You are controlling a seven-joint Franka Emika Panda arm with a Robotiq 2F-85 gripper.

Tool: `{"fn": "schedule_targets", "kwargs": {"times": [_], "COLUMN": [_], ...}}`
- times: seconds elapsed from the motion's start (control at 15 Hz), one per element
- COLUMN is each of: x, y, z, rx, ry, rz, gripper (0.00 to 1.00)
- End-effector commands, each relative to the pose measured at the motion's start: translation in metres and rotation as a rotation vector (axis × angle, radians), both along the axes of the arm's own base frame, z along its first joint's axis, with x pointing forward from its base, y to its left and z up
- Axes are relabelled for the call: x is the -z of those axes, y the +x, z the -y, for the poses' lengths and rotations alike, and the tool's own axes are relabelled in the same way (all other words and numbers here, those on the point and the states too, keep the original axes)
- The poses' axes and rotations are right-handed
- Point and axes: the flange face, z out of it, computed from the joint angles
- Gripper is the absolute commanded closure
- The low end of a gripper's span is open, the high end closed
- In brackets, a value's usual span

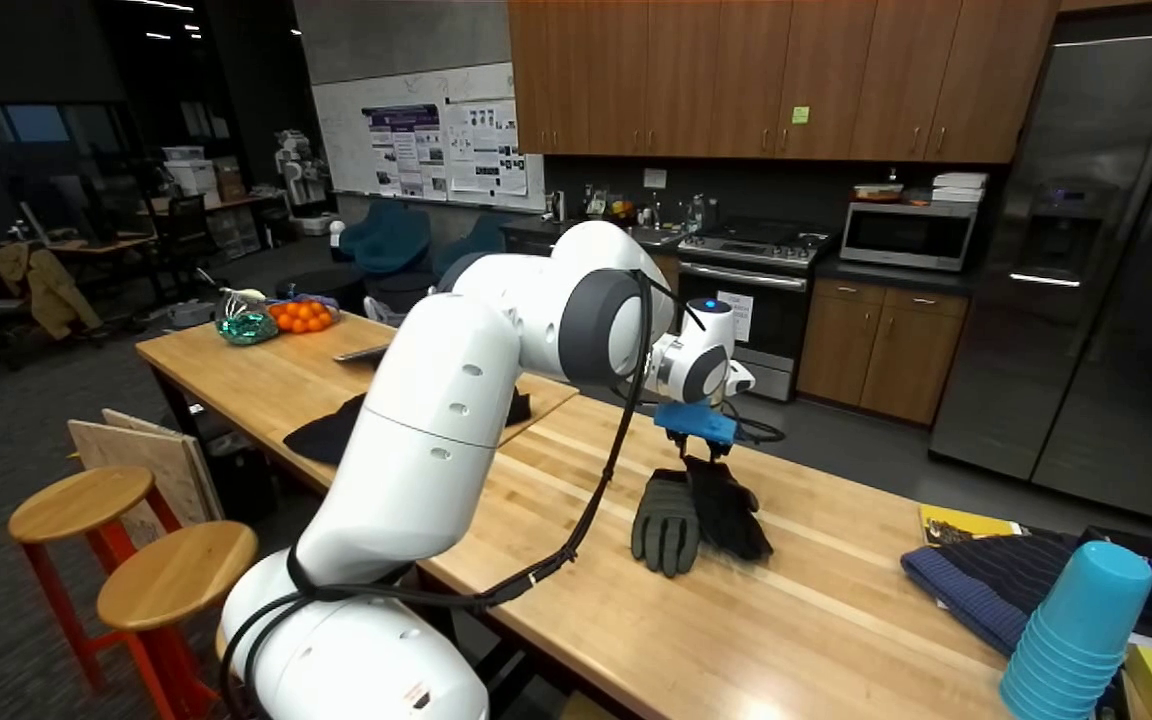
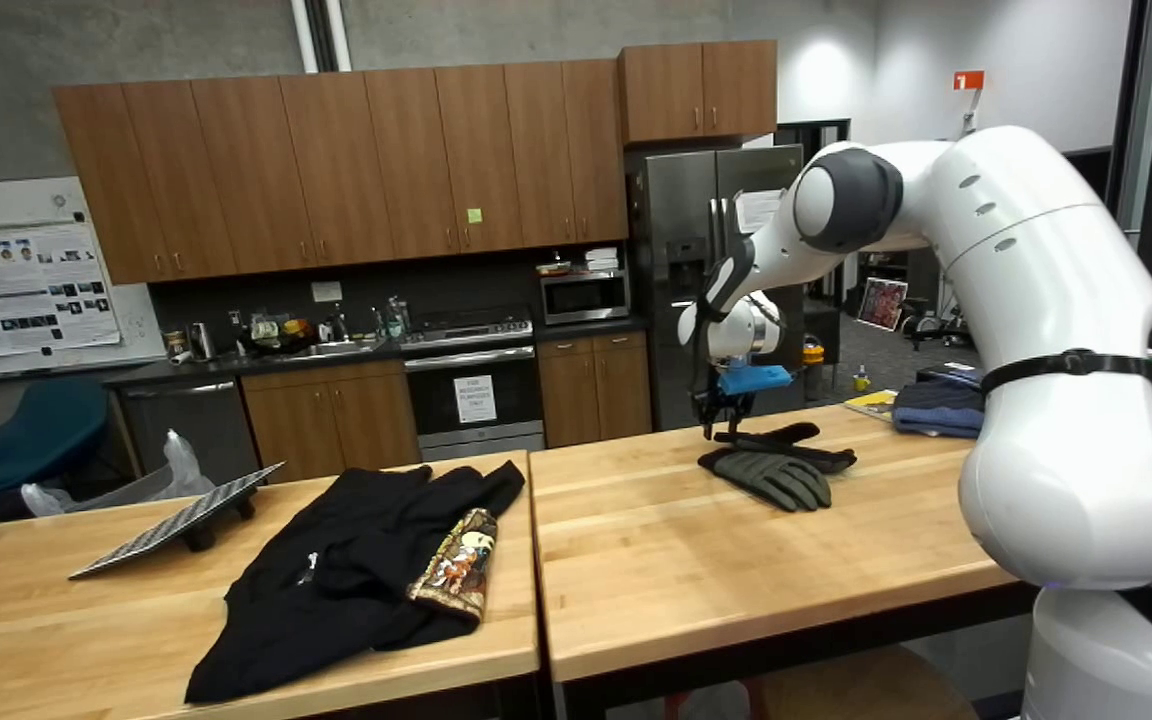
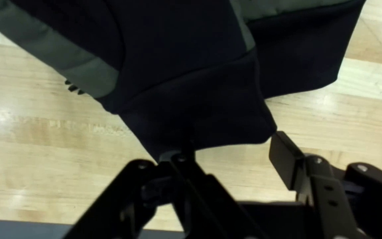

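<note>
The gripper (image 1: 700, 453) points down at a black glove (image 1: 728, 512), right of center in an exterior view, with a gray glove (image 1: 666, 525) beside it on the table (image 1: 836, 610) and blue cups (image 1: 1076, 630) stacked at lower right. In an exterior view, both gloves lie right of center, and a black garment (image 2: 356, 580) spreads across the lower left. In the wrist view, the jaws stand apart at the bottom, the black glove's cuff (image 3: 197, 113) reaching down to their tips, though contact is unclear.

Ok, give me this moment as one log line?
jaws: open | nearest: black glove, cuff end | beside it: gray glove | under both: table
</note>
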Motion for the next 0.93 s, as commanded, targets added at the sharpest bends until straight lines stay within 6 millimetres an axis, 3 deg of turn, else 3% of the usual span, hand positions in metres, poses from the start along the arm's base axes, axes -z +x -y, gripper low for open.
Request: {"fn": "schedule_targets", "kwargs": {"times": [0.0,0.27,0.53,0.6,0.67,0.73,0.87], "x": [-0.003,-0.002,-0.002,-0.004,-0.008,0.0,-0.003], "y": [0.006,0.006,0.008,0.009,0.009,0.005,0.007], "z": [0.001,0.001,0.005,0.008,0.01,0.005,0.008], "rx": [0.009,0.021,0.039,0.054,0.09,0.048,0.07], "ry": [-0.017,-0.014,-0.01,-0.007,0.003,0.004,0.005], "rz": [0.0,0.001,0.003,0.01,0.019,0.005,0.012], "gripper": [0.71,0.99,1.0,0.74,0.73,0.95,0.82]}}
